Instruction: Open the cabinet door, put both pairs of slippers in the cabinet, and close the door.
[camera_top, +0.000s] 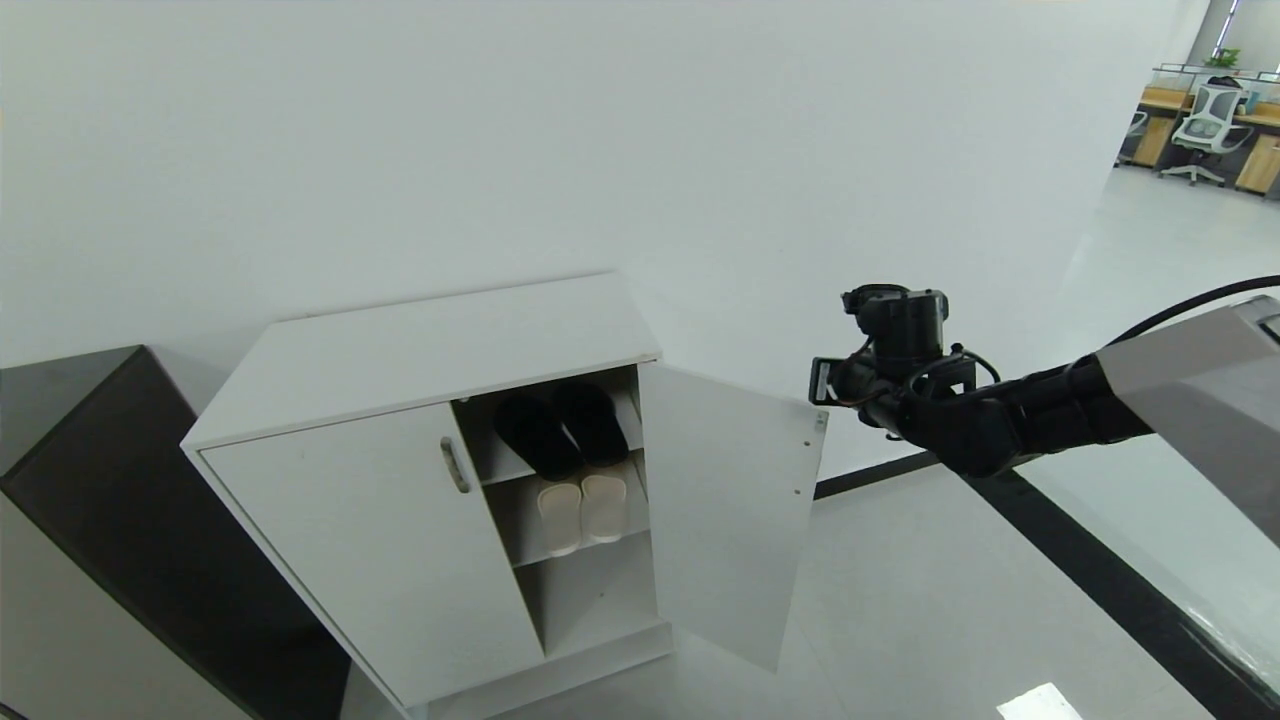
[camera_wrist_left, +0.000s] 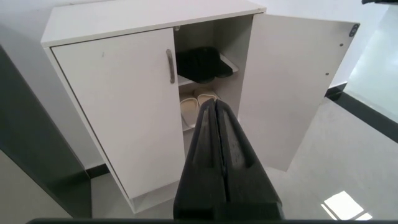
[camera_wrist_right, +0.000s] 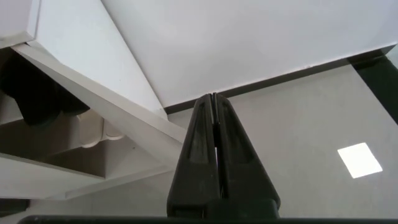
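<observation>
**Stock shelved, closing remains**

My left end effector (camera_wrist_left: 214, 104): pressed together, facing cabinet (camera_top: 420, 350). Inside: black slippers (camera_top: 560, 425), white slippers (camera_top: 583, 510). Then door (camera_top: 730, 500), upright, swung open; free edge just left of my right end effector (camera_top: 822, 383), pressed together, nearer.

My head camera looks down from high and well back on the cabinet (camera_top: 430, 345), off toward its open door (camera_top: 730, 500). The left wrist camera faces the cabinet front from nearer, sighting along the left gripper (camera_wrist_left: 216, 107). The right wrist camera sits close by the door's edge. All three share the door, the black slippers (camera_top: 560, 425) and the white slippers (camera_top: 582, 510).
</observation>
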